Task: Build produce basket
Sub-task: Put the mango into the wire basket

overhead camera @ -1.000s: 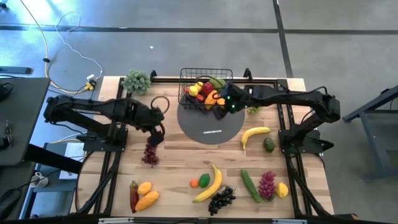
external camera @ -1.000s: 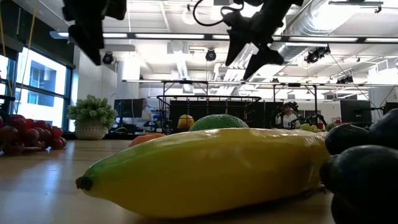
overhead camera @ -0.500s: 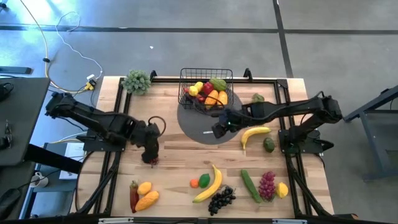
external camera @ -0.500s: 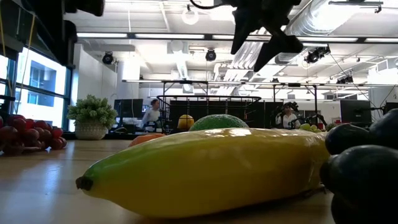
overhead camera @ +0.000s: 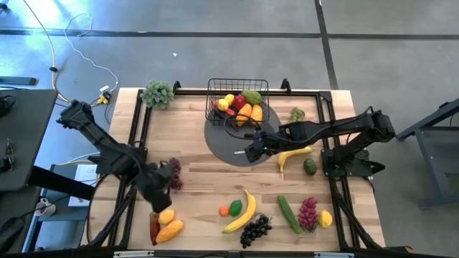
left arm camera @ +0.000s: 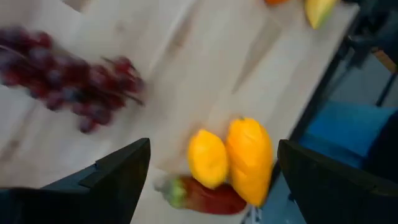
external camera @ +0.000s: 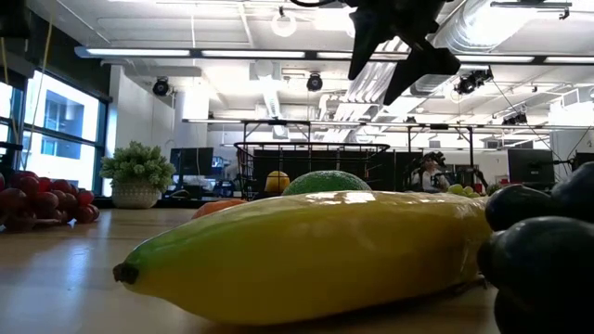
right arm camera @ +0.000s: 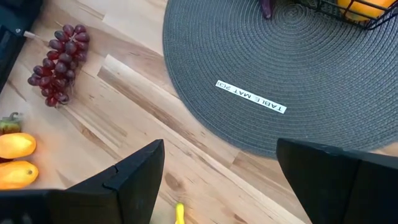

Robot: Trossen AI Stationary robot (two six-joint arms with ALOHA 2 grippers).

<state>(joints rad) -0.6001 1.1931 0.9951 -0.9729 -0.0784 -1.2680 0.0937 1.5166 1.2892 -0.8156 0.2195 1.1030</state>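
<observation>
The black wire basket [overhead camera: 238, 102] stands on the far part of a grey round mat [overhead camera: 237, 147] and holds several pieces of produce. More produce lies on the table: a banana [overhead camera: 294, 153], purple grapes [overhead camera: 172, 174], a lemon [left arm camera: 208, 158], a yellow-orange piece [left arm camera: 250, 158] and a red pepper [left arm camera: 202, 198]. My left gripper [overhead camera: 159, 197] hangs open above the lemon and pepper at the near left [left arm camera: 214, 180]. My right gripper [overhead camera: 252, 150] hangs open over the mat's near right edge [right arm camera: 217, 180], also seen high in the low view [external camera: 399, 51].
A second banana [overhead camera: 242, 211], black grapes [overhead camera: 254, 229], a cucumber [overhead camera: 289, 213], more purple grapes [overhead camera: 308, 211], an avocado [overhead camera: 310, 167] and green grapes [overhead camera: 297, 113] lie on the near and right parts of the table. A pale leafy bunch [overhead camera: 158, 93] sits at the far left corner.
My left gripper has swung from beside the mat's left edge toward the table's near left, past the purple grapes, and now hangs over the lemon and pepper. My right gripper has drawn back from above the basket toward the near edge, over the mat. Both have stayed open.
</observation>
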